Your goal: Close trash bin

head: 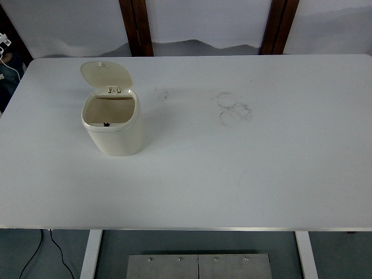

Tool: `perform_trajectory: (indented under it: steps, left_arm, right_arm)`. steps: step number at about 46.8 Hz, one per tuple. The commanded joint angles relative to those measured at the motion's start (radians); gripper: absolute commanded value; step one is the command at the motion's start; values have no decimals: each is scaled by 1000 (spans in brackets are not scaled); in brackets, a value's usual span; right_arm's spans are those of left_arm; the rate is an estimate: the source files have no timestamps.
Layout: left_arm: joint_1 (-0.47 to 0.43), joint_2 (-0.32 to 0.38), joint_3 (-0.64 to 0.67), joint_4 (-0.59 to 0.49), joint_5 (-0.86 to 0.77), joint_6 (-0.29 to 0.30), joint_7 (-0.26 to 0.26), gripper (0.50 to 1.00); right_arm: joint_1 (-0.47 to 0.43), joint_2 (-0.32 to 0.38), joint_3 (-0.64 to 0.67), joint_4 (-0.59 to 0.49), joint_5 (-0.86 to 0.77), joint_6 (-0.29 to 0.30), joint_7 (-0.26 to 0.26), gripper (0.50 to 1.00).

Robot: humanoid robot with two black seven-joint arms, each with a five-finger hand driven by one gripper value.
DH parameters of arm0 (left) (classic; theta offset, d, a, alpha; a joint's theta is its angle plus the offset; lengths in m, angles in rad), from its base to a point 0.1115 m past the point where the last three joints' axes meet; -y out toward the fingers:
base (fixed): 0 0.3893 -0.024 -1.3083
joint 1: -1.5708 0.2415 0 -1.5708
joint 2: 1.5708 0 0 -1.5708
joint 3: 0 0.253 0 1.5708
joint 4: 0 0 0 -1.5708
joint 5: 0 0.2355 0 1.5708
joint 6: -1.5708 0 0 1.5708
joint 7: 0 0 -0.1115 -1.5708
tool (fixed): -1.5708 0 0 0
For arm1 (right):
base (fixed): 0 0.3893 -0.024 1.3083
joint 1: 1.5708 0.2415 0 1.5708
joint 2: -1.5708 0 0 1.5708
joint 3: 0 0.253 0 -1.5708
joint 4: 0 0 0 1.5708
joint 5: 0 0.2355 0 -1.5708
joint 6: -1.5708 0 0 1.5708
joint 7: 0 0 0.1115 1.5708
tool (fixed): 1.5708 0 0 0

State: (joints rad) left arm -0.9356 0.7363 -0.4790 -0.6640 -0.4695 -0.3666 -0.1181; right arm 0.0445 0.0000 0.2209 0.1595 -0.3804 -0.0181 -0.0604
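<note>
A small cream trash bin (116,131) stands on the left part of the white table (232,168). Its lid (106,74) is swung open and tilted back behind the opening, held by a hinge at the far rim. The inside of the bin looks empty. Neither of my arms or hands shows in the head view.
Faint grey ring marks (233,108) and a smudge (161,93) lie on the table's far middle. Two dark wooden posts (137,26) stand behind the table. Cables (7,55) hang at the far left edge.
</note>
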Motion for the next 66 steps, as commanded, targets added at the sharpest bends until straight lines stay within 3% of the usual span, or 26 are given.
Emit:
perform_trajectory:
  steps: [1, 9, 21, 33, 43, 52, 66]
  left_arm:
    - [1, 0, 0, 0, 0, 0, 0, 1000]
    - [1, 0, 3, 0, 0, 6, 3, 1000]
    - [-2, 0, 5, -37, 3, 78, 15, 1000]
    - [-9, 34, 7, -167, 5, 173, 80, 1000]
    - [-20, 97, 48, -284, 40, 204, 97, 1000]
    - [-106, 143, 146, -339, 123, 201, 144, 1000]
    - [-313, 143, 382, -359, 242, 187, 169, 1000]
  right_arm:
    - [0, 0, 0, 0, 0, 0, -1, 995]
    - [0, 0, 0, 0, 0, 0, -1, 995]
    - [0, 0, 0, 0, 0, 1, -1, 995]
    - [0, 0, 0, 0, 0, 1, 1, 995]
    - [0, 0, 0, 0, 0, 0, -1, 995]
    - [0, 0, 0, 0, 0, 0, -1, 995]
    - [0, 0, 0, 0, 0, 1, 1, 995]
